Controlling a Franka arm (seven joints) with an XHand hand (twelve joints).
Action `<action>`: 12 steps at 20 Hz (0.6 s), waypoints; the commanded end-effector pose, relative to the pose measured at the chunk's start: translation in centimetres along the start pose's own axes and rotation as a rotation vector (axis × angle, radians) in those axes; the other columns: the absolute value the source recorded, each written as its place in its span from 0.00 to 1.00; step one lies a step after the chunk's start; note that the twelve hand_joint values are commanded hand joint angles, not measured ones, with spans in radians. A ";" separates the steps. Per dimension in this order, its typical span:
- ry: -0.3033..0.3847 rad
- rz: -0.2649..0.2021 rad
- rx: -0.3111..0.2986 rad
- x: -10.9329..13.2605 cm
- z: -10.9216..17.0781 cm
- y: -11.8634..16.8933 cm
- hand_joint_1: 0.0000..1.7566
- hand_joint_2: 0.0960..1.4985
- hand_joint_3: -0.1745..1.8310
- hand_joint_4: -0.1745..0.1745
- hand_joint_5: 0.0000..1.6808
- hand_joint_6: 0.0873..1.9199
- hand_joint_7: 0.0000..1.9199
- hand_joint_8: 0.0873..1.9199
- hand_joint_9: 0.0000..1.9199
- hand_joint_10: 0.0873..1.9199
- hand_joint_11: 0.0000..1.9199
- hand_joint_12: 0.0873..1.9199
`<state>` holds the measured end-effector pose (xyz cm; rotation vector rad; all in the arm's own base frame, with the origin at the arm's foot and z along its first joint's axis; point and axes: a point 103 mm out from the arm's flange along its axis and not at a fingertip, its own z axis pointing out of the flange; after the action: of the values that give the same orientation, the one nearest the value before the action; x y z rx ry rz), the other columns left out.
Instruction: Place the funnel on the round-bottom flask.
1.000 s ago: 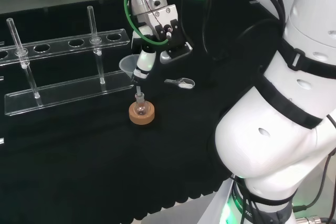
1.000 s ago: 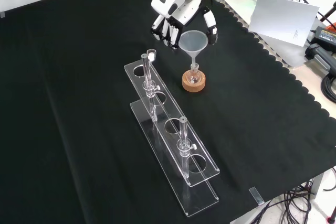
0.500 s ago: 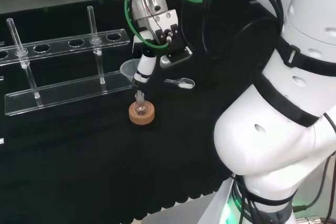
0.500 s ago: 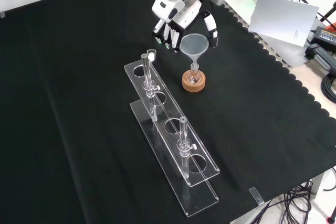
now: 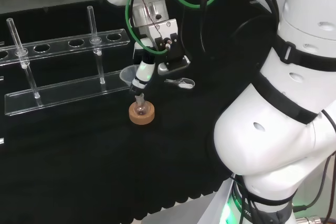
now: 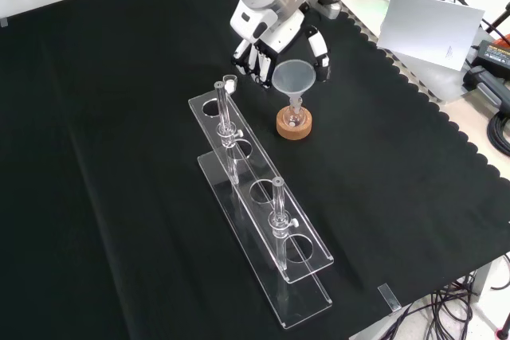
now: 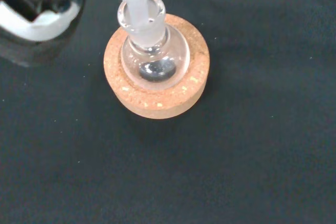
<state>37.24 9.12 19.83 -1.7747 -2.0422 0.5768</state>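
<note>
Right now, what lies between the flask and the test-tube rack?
Only bare black cloth, seen in the front view: nothing stands between the flask and the rack.

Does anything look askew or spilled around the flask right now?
Nothing stands out. The round-bottom flask sits upright in its cork ring, and the funnel, held in the hand, has its stem at the flask's neck. No spill shows.

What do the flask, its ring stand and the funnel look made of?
Flask: clear glass by its glossy highlights, though clear plastic is possible. Ring stand: cork, tan, matte and speckled. Funnel: cloudy, translucent, likely plastic.
</note>
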 end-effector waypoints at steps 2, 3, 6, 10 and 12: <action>-0.009 0.009 0.000 0.0 0.4 0.2 0.52 0.27 0.44 0.67 0.47 0.29 0.57 0.18 0.33 0.22 0.00 0.60; -0.011 0.011 -0.002 -0.2 0.4 0.1 0.52 0.27 0.44 0.67 0.47 0.29 0.57 0.18 0.33 0.22 0.00 0.60; -0.011 0.016 -0.006 -0.4 0.3 0.0 0.52 0.27 0.44 0.67 0.47 0.29 0.57 0.18 0.33 0.22 0.00 0.60; -0.021 0.007 -0.013 -0.2 0.7 0.0 0.52 0.27 0.44 0.67 0.47 0.29 0.57 0.18 0.33 0.22 0.00 0.60; -0.021 0.004 -0.016 -0.1 0.8 0.0 0.52 0.27 0.44 0.67 0.47 0.29 0.57 0.18 0.33 0.22 0.00 0.60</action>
<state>36.93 8.80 19.39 -1.7963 -2.0452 0.5846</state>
